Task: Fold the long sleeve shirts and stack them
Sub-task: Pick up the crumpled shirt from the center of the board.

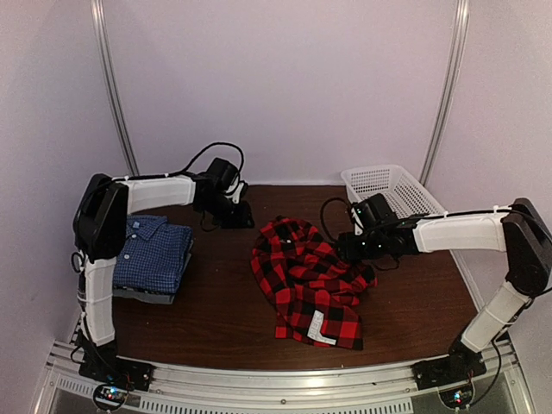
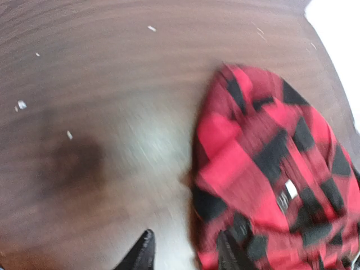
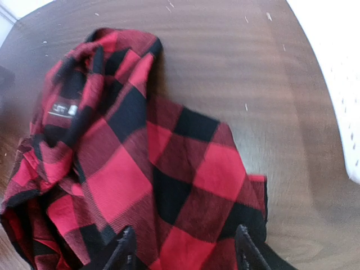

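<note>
The table is dark brown wood with a visible grain, and a few small white flecks dot its surface. Near the middle a red-and-black plaid shirt lies crumpled in a loose heap, a white label showing at its near end. At the left edge sits a folded stack: a blue checked shirt on top of a grey one, whose edge shows beneath it. A white mesh basket stands at the far right corner, apart from the plaid shirt.
</note>
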`<state>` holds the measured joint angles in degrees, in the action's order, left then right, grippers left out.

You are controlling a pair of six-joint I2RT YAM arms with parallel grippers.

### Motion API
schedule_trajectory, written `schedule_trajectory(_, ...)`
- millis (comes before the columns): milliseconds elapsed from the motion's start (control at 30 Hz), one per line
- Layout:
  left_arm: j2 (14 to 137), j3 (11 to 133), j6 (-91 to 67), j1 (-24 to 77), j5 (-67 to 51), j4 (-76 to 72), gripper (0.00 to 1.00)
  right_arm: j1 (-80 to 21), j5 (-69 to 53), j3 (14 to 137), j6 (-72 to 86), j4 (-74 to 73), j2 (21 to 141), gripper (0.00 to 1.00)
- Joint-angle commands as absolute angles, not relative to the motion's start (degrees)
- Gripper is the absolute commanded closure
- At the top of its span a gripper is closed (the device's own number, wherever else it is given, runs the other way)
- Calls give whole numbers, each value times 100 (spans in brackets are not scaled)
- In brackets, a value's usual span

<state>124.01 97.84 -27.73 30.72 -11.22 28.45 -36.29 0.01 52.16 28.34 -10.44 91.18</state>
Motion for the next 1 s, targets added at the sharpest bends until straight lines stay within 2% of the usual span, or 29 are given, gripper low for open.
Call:
schedule_trajectory(0, 11273, 8869, -2917, 3460, -1460, 2602, 54, -3637, 235, 5576, 2412, -1226, 9004, 34)
schedule_trajectory(233, 10382, 7747, -3325, 4295, -1330, 2354, 31, -3652, -148, 5836, 1802, -983, 9261, 13)
schedule_trajectory(367, 10389, 7535, -3466, 4791, -1184, 2410, 24, -3684, -431, 6097, 1525, -988, 9533, 10)
schedule_trajectory(767, 11120, 7914, -3653, 5320, -1097, 2399, 21, -4060, -107, 6399, 1283, -1238, 10027, 16)
schedule_trajectory(900, 11307, 8018, -3772, 5326, -744, 2466, 22, -4063, -27, 6425, 1288, -1266, 10115, 23)
schedule_trajectory(967, 11336, 8065, -3822, 5320, -539, 2530, 27, -4069, -26, 6445, 1283, -1289, 10156, 30)
